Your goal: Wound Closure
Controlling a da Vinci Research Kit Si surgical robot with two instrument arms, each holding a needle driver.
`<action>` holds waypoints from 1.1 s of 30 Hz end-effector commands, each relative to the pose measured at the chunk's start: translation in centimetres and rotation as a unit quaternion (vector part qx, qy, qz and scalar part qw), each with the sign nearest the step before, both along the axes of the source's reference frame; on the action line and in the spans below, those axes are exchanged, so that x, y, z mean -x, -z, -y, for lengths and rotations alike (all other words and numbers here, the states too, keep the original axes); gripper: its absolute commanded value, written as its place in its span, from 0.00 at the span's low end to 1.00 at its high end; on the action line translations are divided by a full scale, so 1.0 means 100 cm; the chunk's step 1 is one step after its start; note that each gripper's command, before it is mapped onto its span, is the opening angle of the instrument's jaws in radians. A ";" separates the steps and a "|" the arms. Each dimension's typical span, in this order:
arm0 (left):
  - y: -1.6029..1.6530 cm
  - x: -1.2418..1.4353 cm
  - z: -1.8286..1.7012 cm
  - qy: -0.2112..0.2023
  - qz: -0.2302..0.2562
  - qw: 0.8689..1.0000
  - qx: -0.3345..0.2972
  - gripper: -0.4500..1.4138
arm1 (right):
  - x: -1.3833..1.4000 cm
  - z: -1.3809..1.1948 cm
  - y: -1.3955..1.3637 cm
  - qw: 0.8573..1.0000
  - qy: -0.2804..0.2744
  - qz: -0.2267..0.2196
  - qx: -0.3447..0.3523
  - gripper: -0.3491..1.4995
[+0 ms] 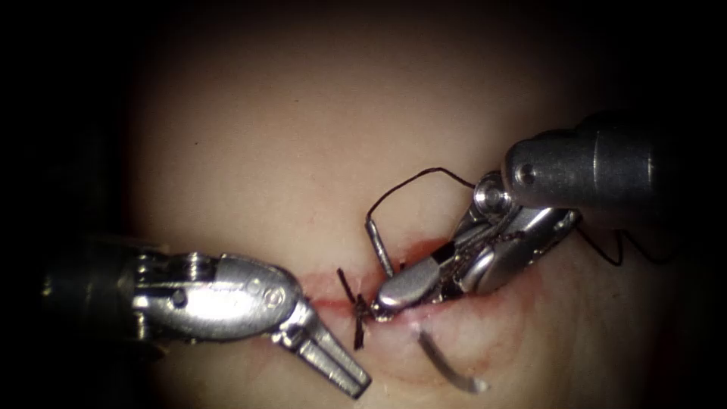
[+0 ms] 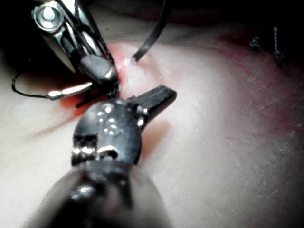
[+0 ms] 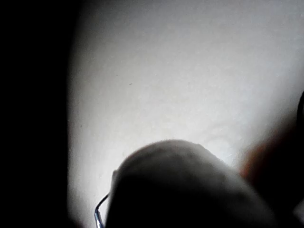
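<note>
- left claw [image 1: 333,356] sits in the lower left of the endoscope frame, jaws together and holding nothing, its tip just below the cut [image 1: 326,303] and near the knot [image 1: 360,309].
- knot with short dark ends lies on the cut at centre, red fluid [image 1: 424,246] around it.
- needle [image 1: 453,369] is in the tissue [image 1: 265,151]: its swaged end stands up above the cut at centre, its pointed end curves out below the cut, lower centre right.
- right claw [image 1: 394,297] comes from the upper right, tip down at the cut beside the knot; i cannot tell whether it is open or what it grips.
- thread [image 1: 413,182] arcs from the swaged end toward the right tool.
- judgement: needle is stiff, light and slick, best taken on the bare curved body behind the point; thread is limp; tissue is soft and tears easily.
</note>
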State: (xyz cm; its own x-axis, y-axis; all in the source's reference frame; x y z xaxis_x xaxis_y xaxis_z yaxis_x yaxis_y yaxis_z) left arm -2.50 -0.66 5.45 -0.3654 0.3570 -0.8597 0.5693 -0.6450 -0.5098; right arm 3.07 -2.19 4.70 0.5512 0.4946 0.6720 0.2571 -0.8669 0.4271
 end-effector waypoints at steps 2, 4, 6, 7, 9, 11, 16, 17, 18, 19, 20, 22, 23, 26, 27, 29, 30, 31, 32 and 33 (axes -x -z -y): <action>-0.0005 0.0004 0.0002 -0.001 0.000 1.000 0.000 0.19 | -0.0008 -0.0002 -0.0005 1.000 0.002 0.005 0.007 0.00; -0.0005 0.0004 0.0002 -0.001 0.000 1.000 0.000 0.18 | -0.0008 -0.0003 -0.0004 1.000 0.002 0.006 0.004 0.00; -0.0005 0.0005 0.0002 -0.001 0.000 1.000 0.000 0.18 | -0.0009 -0.0005 -0.0001 1.000 0.002 0.007 -0.001 0.00; -0.0005 0.0005 0.0002 -0.001 0.000 1.000 0.000 0.18 | -0.0009 -0.0006 0.0003 1.000 0.000 0.007 -0.004 0.00; -0.0005 0.0005 0.0002 0.000 -0.002 1.000 -0.002 0.18 | -0.0009 -0.0010 0.0010 1.000 -0.001 0.007 -0.008 0.00; -0.0006 0.0005 0.0002 0.000 -0.002 1.000 -0.002 0.18 | -0.0010 -0.0013 0.0016 1.000 -0.006 0.009 -0.013 0.00; -0.0006 0.0005 0.0002 0.000 -0.002 1.000 -0.002 0.18 | -0.0010 -0.0018 0.0019 1.000 -0.013 0.013 -0.019 0.00; -0.0006 0.0005 0.0002 0.000 -0.002 1.000 -0.002 0.18 | -0.0010 -0.0018 0.0018 1.000 -0.012 0.015 -0.018 0.00; -0.0006 0.0005 0.0002 0.000 -0.002 1.000 -0.002 0.18 | -0.0010 -0.0018 0.0017 1.000 -0.012 0.015 -0.017 0.00; -0.0006 0.0005 0.0002 0.000 -0.002 1.000 -0.002 0.18 | -0.0010 -0.0018 0.0015 1.000 -0.012 0.016 -0.020 0.00; -0.0006 0.0006 0.0002 0.000 -0.002 1.000 -0.002 0.18 | -0.0011 -0.0018 0.0014 1.000 -0.022 0.017 -0.008 0.00; -0.0006 0.0006 0.0002 0.000 -0.002 1.000 -0.002 0.18 | -0.0011 -0.0020 0.0009 0.999 -0.043 0.020 0.016 0.00; -0.0005 0.0007 0.0001 0.000 -0.002 1.000 -0.003 0.18 | -0.0012 -0.0022 0.0006 0.998 -0.052 0.024 0.030 0.00; -0.0002 0.0009 -0.0004 0.010 -0.004 1.000 -0.003 0.40 | -0.0010 -0.0025 -0.0004 0.996 -0.060 0.037 0.047 0.00; 0.0000 0.0010 -0.0008 0.016 -0.005 1.000 -0.003 0.56 | -0.0009 -0.0026 -0.0007 0.996 -0.061 0.045 0.053 0.00; 0.0006 0.0013 -0.0018 0.041 -0.013 0.999 -0.001 0.76 | -0.0009 -0.0027 -0.0012 0.995 -0.066 0.053 0.055 0.00; 0.0015 0.0017 -0.0027 0.071 -0.018 0.997 0.017 0.82 | -0.0009 -0.0027 -0.0015 0.994 -0.075 0.056 0.060 0.00; 0.0019 0.0020 -0.0031 0.085 -0.020 0.996 0.029 0.84 | -0.0009 -0.0028 -0.0017 0.993 -0.083 0.060 0.064 0.00; 0.0025 0.0023 -0.0036 0.100 -0.023 0.994 0.045 0.85 | -0.0008 -0.0028 -0.0019 0.992 -0.086 0.062 0.064 0.00; 0.0031 0.0025 -0.0040 0.110 -0.026 0.992 0.060 0.86 | -0.0008 -0.0029 -0.0021 0.991 -0.093 0.065 0.066 0.00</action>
